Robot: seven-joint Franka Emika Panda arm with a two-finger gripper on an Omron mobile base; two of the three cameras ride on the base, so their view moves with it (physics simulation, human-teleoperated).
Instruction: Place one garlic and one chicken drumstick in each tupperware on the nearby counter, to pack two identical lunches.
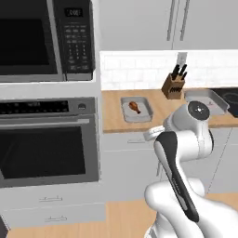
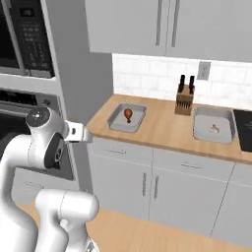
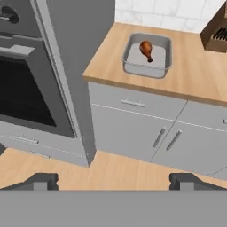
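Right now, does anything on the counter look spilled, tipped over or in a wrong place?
Nothing stands out. The left tupperware sits flat on the counter with one chicken drumstick lying inside. The right tupperware also sits flat and holds a small pale thing, too small to name. The knife block stands upright between them.

No text can be read: the microwave's [image 1: 46,39] display and keypad and the oven's [image 1: 49,139] panel are blurred.
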